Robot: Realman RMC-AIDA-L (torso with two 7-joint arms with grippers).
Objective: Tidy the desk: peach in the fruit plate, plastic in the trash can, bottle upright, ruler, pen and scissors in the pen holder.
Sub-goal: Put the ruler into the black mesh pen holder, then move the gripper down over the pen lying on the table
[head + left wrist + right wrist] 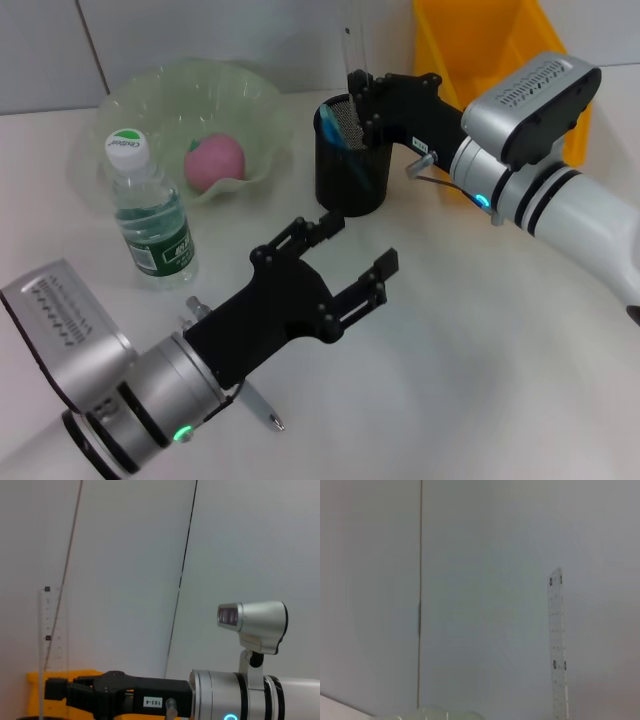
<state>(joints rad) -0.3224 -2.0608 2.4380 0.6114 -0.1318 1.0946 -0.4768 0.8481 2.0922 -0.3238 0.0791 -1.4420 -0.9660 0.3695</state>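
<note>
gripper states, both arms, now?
Left gripper: open, empty, above the table.
Right gripper: at the pen holder rim by the ruler; cannot tell.

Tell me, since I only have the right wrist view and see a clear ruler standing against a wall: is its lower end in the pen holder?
Observer: Yes. In the head view the ruler stands in the black pen holder, with the right end effector at the holder's rim.
Operator: Is the peach put away?
Observer: The peach lies in the fruit plate.
Operator: And the bottle?
Observer: The bottle stands upright beside the plate.
Operator: Where is the other arm?
Observer: The left end effector is open above the table, in front of the holder.
</note>
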